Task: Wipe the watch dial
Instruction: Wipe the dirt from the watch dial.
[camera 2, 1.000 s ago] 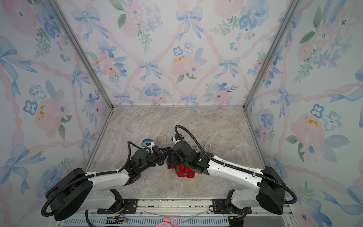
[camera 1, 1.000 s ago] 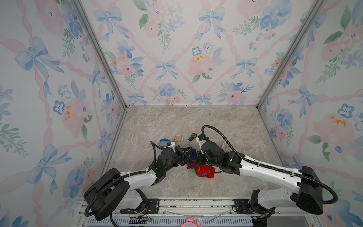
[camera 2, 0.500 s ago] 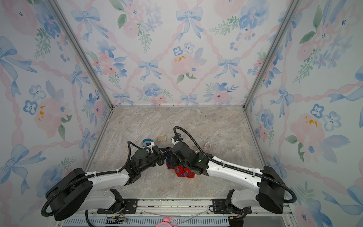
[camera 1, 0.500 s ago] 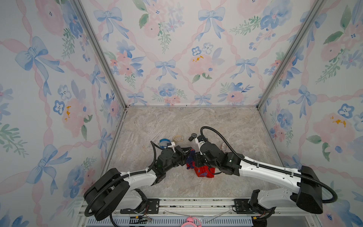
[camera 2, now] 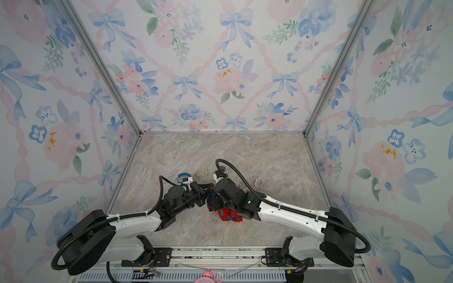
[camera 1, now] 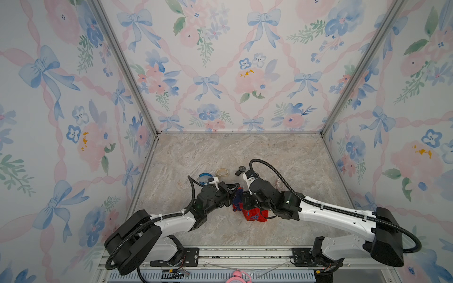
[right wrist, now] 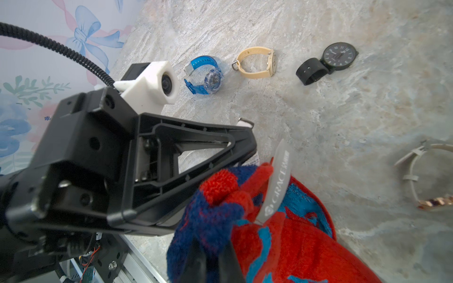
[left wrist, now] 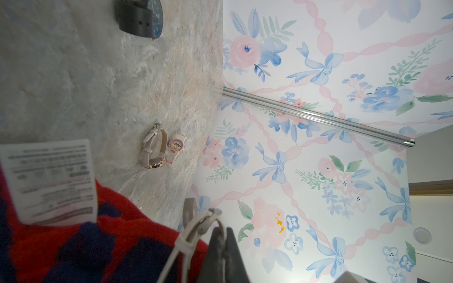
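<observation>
Red-and-blue terry cloth (camera 1: 253,215) lies bunched at the near middle of the marble-patterned worktop (camera 1: 220,156), its raised end clenched in the right tool (right wrist: 213,252); just beside it, the left tool (left wrist: 224,236) is clamped on a pale-strapped watch (left wrist: 193,235), dial hidden

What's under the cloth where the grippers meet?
A watch strap pinched in the left gripper shows beside the cloth; its dial is covered. The right gripper holds the cloth.

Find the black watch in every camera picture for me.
Top view: black watch just beyond the right arm.
Top view: same spot, partly hidden by that arm.
Left wrist: beyond the red and blue cloth, cut by the frame edge.
Right wrist: beside the beige watch.
Shared landmark: that cloth, in all views.
</observation>
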`<state>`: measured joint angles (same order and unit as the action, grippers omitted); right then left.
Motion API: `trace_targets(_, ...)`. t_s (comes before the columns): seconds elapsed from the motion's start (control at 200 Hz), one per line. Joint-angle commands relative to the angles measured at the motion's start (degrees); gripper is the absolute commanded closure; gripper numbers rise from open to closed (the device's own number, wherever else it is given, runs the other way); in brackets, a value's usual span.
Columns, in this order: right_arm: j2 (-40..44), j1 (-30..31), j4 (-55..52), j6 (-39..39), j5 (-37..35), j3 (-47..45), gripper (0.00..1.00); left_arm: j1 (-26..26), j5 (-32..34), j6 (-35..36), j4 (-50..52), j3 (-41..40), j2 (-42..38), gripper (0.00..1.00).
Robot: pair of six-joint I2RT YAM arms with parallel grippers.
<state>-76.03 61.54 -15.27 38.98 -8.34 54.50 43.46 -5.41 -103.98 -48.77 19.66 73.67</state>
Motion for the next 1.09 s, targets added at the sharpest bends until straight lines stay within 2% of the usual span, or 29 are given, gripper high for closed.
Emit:
trace_targets(0.0, 1.3, -1.6, 2.5, 0.5, -0.1, -0.7, 1.00, 0.3, -0.8, 0.7, -1.6, 0.0, -0.5, 1.00)
trace_targets(0.25, 0.6, 0.4, 1.4, -0.1, 0.3, 1.3, 1.00, 0.4, -0.5, 0.7, -1.6, -0.2, -0.5, 1.00)
trace_targets(0.465, 2.6, -2.7, 2.6, 0.8, 0.6, -1.6, 1.00, 0.5, -0.6, 0.8, -1.6, -0.1, -0.7, 1.00)
trace_targets(0.69, -0.7, 2.1, 2.0, 0.8, 0.9, 1.8, 1.00, 0.5, -0.7, 0.8, -1.6, 0.2, -0.3, 1.00)
trace_targets(0.935, 2.4, -3.3, 2.5, 0.6, 1.0, -1.9, 1.00, 0.3, -0.5, 0.6, -1.5, -0.7, -1.4, 1.00)
trace_targets(1.09, 1.5, -0.5, 1.9, 1.0, 1.5, -0.6, 1.00, 0.2, -0.6, 0.9, -1.4, -0.4, -1.1, 1.00)
